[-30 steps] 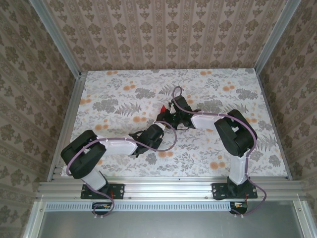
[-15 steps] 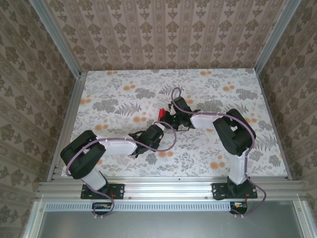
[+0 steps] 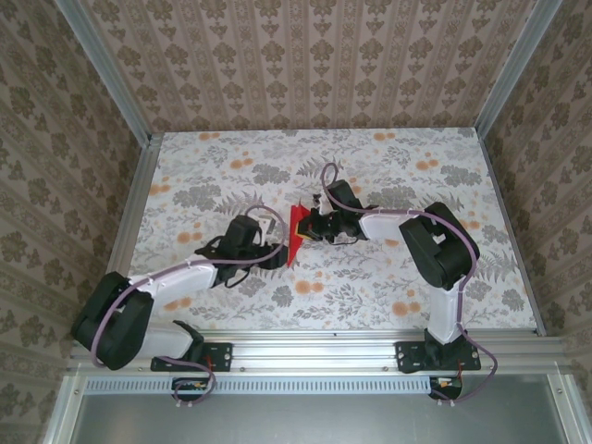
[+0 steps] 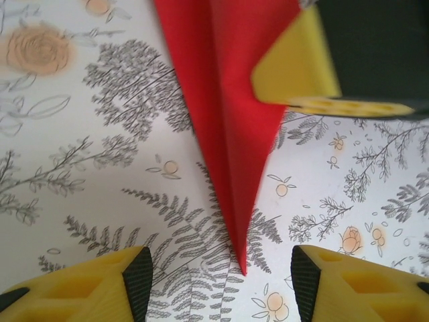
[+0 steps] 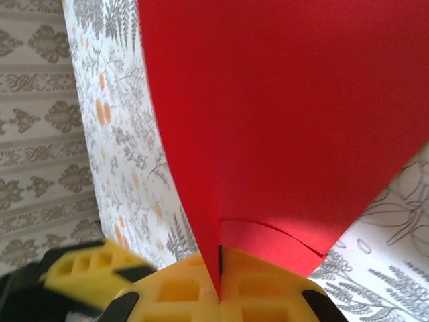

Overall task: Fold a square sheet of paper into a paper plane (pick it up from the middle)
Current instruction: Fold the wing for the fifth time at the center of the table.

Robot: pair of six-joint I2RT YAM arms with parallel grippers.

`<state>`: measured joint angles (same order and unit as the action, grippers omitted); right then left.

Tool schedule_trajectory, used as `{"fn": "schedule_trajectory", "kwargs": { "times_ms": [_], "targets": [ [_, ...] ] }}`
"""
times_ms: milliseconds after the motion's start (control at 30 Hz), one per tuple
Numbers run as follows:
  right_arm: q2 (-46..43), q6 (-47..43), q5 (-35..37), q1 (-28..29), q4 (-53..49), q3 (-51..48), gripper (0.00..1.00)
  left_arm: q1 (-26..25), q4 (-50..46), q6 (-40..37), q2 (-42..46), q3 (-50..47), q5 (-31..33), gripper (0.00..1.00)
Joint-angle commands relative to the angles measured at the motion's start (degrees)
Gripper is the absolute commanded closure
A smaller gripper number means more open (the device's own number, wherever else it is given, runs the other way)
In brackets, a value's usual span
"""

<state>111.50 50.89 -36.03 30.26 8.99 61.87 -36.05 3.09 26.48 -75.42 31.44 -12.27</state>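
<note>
**Red plane pinched partway along its side, nose lying between waiting fingers**

The wallpapered bay is the nearest thing to a container here. It walls in the flowered table (image 3: 407, 166), both arms and the paper, and I can make out no tray or box on the tabletop.

The left arm (image 3: 176, 277) reaches in low from its corner, and the right arm (image 3: 435, 245) bends in from the other side. They meet near the middle of the table, where the paper plane (image 3: 296, 233) stands up on edge.

The right gripper (image 5: 218, 288) is clamped hard on the plane's side, partway along, and the red sheet bows away from it. The left gripper (image 4: 218, 272) hangs with its jaws wide apart, holding nothing, and the plane's sharp nose points down between them.

The trouble I'd expect is at that nose. If the left closes off the centre crease, I think it would crush or twist the tip. A pull against the right's clamp could tear paper this thin — or drag the folds open.
</note>
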Motion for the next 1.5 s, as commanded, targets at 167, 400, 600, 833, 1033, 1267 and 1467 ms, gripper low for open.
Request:
{"fn": "schedule_trajectory", "kwargs": {
  "times_ms": [167, 400, 600, 833, 1033, 1267, 1467],
  "targets": [
    [1.2, -6.2, -10.7, 0.1, -2.0, 1.8, 0.96, 7.8, 11.8, 11.1, -5.7, -2.5, -17.5, 0.42],
    [5.4, -10.7, -14.2, 0.2, -6.3, 5.8, 0.95, 9.5, 11.3, 11.9, -9.3, -0.7, -14.7, 0.55],
    [8.2, -13.0, -15.2, -0.2, -8.0, 8.3, 0.93, 12.8, 15.7, 13.9, -13.4, 0.1, -14.1, 0.62],
    [10.4, -15.0, -14.2, -1.2, -10.2, 10.0, 0.91, 13.2, 19.0, 13.9, -15.2, 0.7, -16.6, 0.59],
    [11.3, -14.7, -12.9, -1.4, -9.7, 10.3, 0.87, 13.1, 20.0, 13.4, -15.9, 1.1, -18.8, 0.59],
    [12.3, -12.2, -10.4, -1.4, -8.1, 10.2, 0.86, 12.2, 19.8, 12.8, -16.9, 0.6, -20.2, 0.64],
    [12.9, -11.2, -8.0, -1.6, -8.8, 10.0, 0.86, 10.5, 19.9, 12.1, -17.4, 0.8, -21.4, 0.69]
  ]
}}
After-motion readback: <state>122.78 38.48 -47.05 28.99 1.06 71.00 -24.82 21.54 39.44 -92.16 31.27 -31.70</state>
